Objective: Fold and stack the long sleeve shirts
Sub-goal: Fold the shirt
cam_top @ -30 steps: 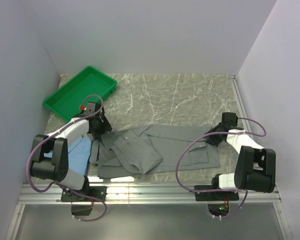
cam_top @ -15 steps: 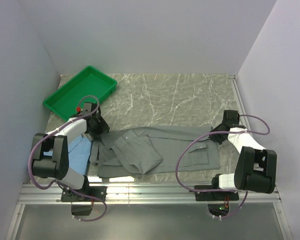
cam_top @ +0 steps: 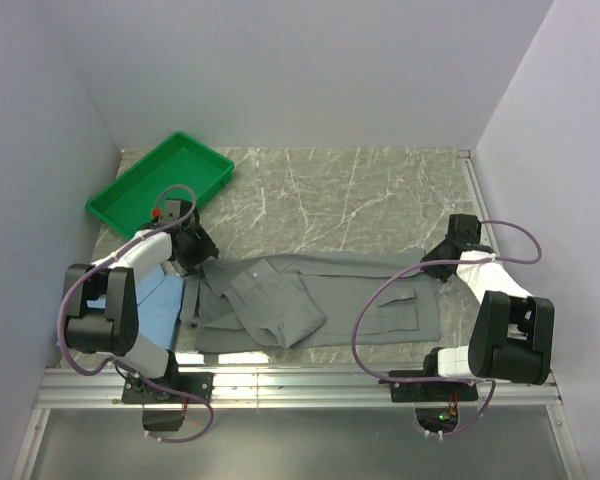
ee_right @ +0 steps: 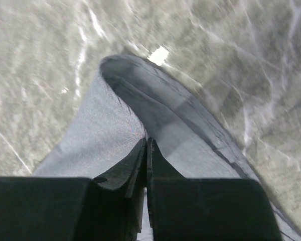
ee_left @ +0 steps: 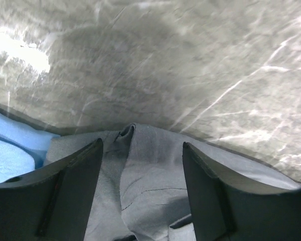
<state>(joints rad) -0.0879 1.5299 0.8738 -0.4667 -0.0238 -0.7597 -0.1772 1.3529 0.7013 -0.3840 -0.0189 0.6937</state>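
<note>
Grey shirt (cam_top: 320, 295) lies spread mid-table, its left end against the blue shirt (cam_top: 160, 305). Right gripper (ee_right: 146, 144) pinches its right edge thinly; left gripper (ee_left: 141, 146) hangs spread over the other end. A one-sided pull could slip that pinch or drag the blue shirt.

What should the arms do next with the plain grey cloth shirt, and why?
Probably close the left gripper. It stands open astride a raised fold of the plain grey cloth shirt, while the right gripper is pinched shut on the opposite edge. With both ends held, the shirt could be pulled flat.
</note>
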